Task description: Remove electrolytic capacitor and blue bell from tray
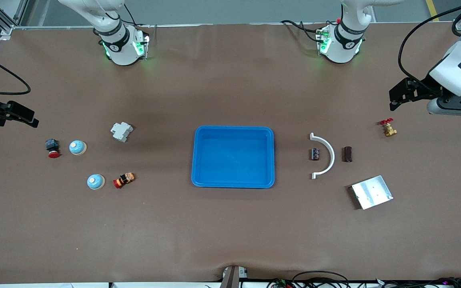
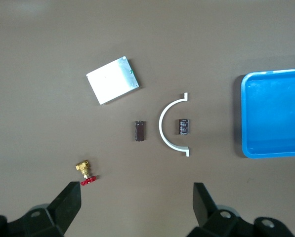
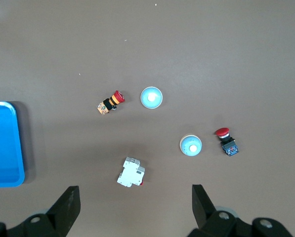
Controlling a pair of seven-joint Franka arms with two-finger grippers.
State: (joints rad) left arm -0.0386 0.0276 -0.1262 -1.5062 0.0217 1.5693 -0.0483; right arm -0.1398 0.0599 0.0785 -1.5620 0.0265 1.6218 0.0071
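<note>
- Front view: two capacitors lie toward the left arm's end of the tabletop. One capacitor sits inside the curve of a white arc-shaped bracket; I cannot tell whether they touch. A second, darker capacitor lies just outside the arc, apart from it.
- Two pale blue bells lie toward the right arm's end. One bell sits just beside a red-capped push button. The nearer bell sits close to a red-and-orange push button lying on its side.
- A blue tray rests at the middle of the tabletop, between the two groups. Nothing lies in it.
- Other items: a white circuit breaker farther from the camera than the bells; a silver metal plate nearer the camera than the capacitors; a brass valve with a red handle toward the left arm's end.
- Left gripper hovers over the left arm's end of the tabletop, above the valve area. Its fingers are spread wide and hold nothing.
- Right gripper hovers over the right arm's end, high above the tabletop. Its fingers are likewise spread wide and empty.
</note>
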